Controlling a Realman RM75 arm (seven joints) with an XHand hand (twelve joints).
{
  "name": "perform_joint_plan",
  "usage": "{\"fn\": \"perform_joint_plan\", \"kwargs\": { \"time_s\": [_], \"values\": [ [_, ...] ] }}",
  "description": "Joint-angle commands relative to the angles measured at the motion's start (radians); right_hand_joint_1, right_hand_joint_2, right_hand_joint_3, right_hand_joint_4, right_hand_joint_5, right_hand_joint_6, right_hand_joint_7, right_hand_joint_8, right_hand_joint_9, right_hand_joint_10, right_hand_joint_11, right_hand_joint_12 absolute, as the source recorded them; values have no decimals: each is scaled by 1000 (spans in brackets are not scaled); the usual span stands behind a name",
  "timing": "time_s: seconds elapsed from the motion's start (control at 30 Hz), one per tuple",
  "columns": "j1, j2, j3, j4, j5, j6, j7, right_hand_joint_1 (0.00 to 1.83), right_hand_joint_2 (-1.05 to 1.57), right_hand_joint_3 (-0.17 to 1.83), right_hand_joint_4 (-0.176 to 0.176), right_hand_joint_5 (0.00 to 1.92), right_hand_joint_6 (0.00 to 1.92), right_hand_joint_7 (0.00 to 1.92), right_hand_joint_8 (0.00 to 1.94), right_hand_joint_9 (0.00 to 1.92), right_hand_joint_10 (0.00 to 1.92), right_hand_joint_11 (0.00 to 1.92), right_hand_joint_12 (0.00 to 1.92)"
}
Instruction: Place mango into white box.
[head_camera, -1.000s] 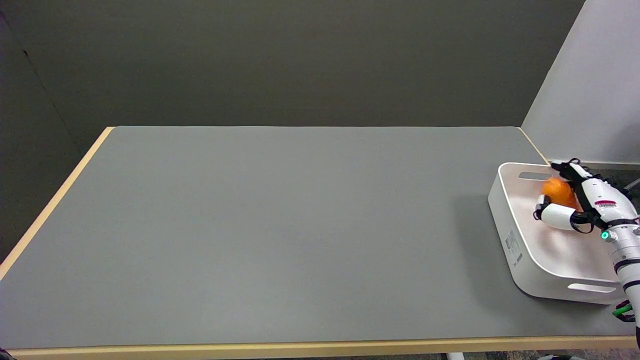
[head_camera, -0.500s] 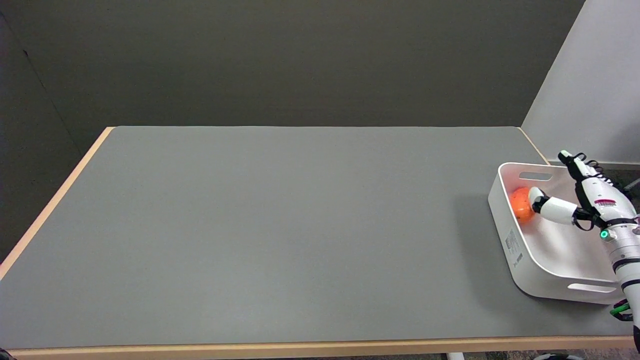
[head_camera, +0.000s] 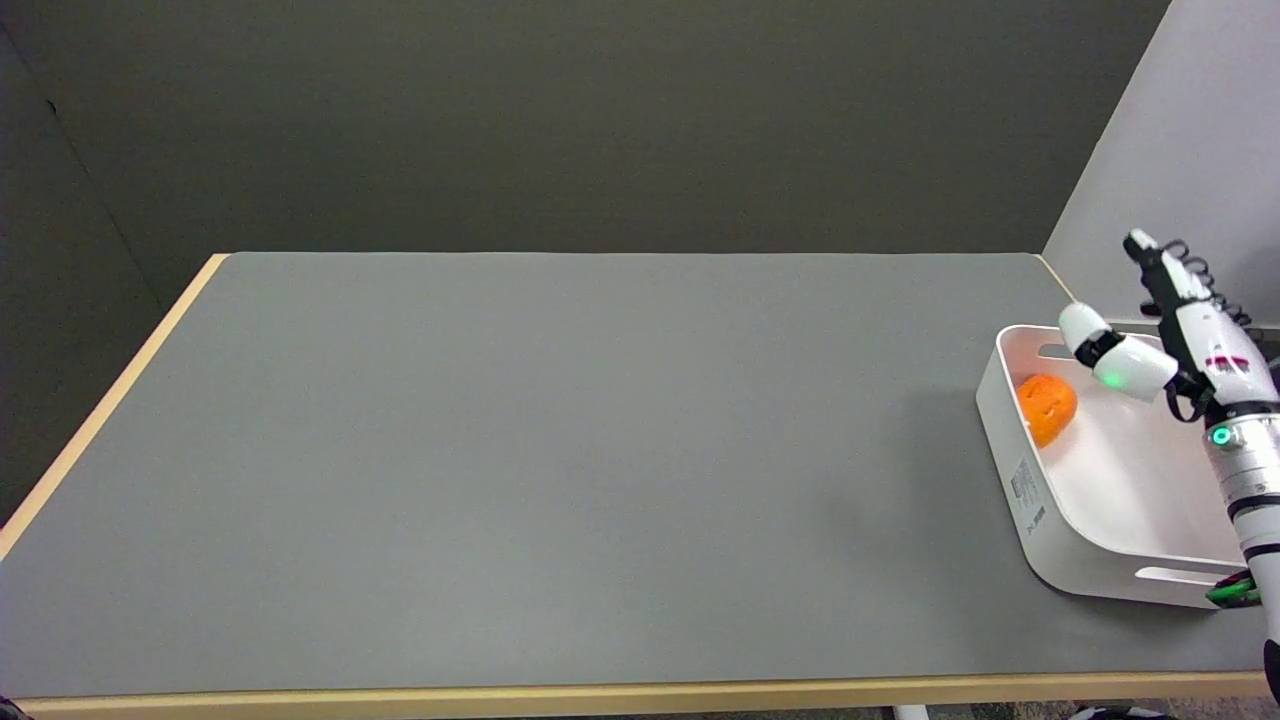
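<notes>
— The table (head_camera: 560, 450)?
— Matt grey top, pale wood-look edging.
— And the box (head_camera: 1040, 520)?
— Smooth white plastic, faint sheen. The mango (head_camera: 1046, 408) looks orange, slightly dimpled.

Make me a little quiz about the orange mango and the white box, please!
1. True or false: the mango lies inside the white box.
2. Is the right robot hand A) holding the mango, B) open above the box, or C) pressing on the table?
3. Fill in: the mango rests against the box's ____ wall as the picture shows it (left or right).

Key: 1. True. 2. B. 3. Left.
</notes>
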Motion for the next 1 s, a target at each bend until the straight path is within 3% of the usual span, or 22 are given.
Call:
{"fn": "perform_joint_plan", "kwargs": {
  "time_s": [0.03, 0.1, 0.23, 0.37, 0.47, 0.5, 0.53, 0.6, 0.77, 1.0],
  "values": [
    [-171, -68, -84, -350, 99, -258, 131, 190, 603, 985, 80, 26, 184, 52, 184, 49, 523, 67, 1029],
    [-202, -73, -113, -382, 131, -271, 227, 202, 614, 997, 76, 60, 167, 87, 171, 82, 544, 81, 1036],
    [-256, -64, -197, -412, 216, -267, 383, 303, 710, 1029, 59, 122, 374, 239, 343, 247, 645, 143, 1114],
    [-305, -14, -309, -417, 325, -269, 422, 628, 834, 882, 74, 300, 938, 541, 689, 493, 990, 367, 1398],
    [-325, 29, -393, -415, 389, -264, 419, 786, 1198, 309, 176, 570, 1627, 690, 1010, 652, 1226, 560, 1613],
    [-328, 41, -420, -413, 406, -262, 416, 802, 1177, 327, 176, 591, 1605, 727, 1057, 690, 1254, 579, 1634],
    [-328, 51, -453, -411, 424, -255, 413, 840, 1158, 337, 158, 608, 1584, 765, 1110, 728, 1280, 601, 1652],
    [-320, 59, -499, -407, 442, -240, 412, 1173, 1122, 275, -91, 596, 1529, 874, 1318, 831, 1313, 693, 1662],
    [-262, 74, -600, -401, 448, -174, 411, 1177, 1052, 403, -92, 623, 1503, 892, 1344, 844, 1339, 781, 1843],
    [-199, 99, -701, -399, 447, -145, 307, 1184, 997, 500, -88, 641, 1509, 906, 1340, 838, 1443, 790, 1885]
  ]
}}
